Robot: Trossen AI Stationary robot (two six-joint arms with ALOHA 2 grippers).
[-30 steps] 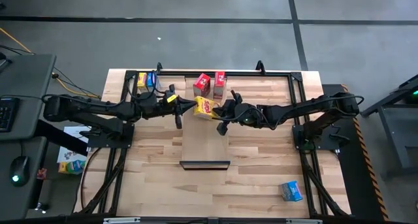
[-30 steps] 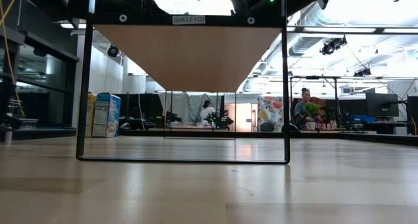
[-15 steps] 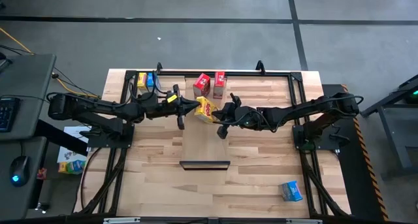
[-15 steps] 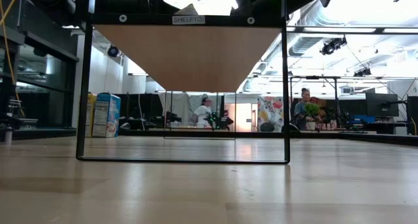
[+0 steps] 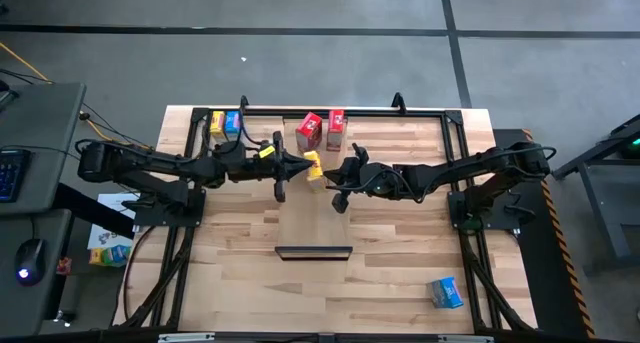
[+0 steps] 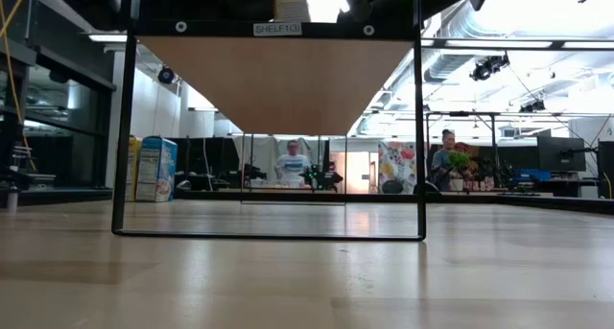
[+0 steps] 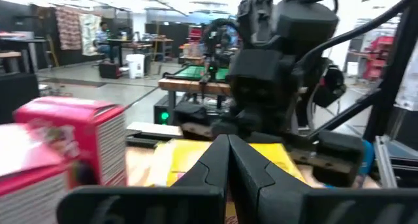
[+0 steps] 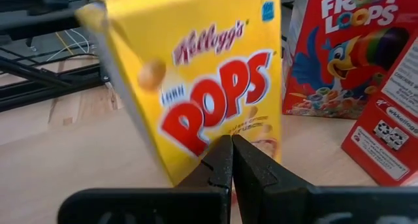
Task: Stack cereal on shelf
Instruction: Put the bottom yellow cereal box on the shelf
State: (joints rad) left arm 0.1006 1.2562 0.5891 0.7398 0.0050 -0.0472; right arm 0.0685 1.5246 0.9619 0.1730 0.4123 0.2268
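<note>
Shelf [image 5: 314,218] mid-table, two red boxes [image 5: 320,129] at its far end. Yellow box [image 5: 314,168] upright between them and both arms, long axis vertical. Left gripper [image 5: 300,164] and right gripper [image 5: 336,175] pinched shut, empty, flanking it closely, about equally near.

On the shelf [image 5: 313,218], a Corn Pops box [image 5: 314,169] stands between the left gripper [image 5: 296,164] and right gripper [image 5: 336,173], two Froot Loops boxes [image 5: 320,129] beyond it toward the far end, another cereal box [image 5: 446,292] well off the shelf.
</note>
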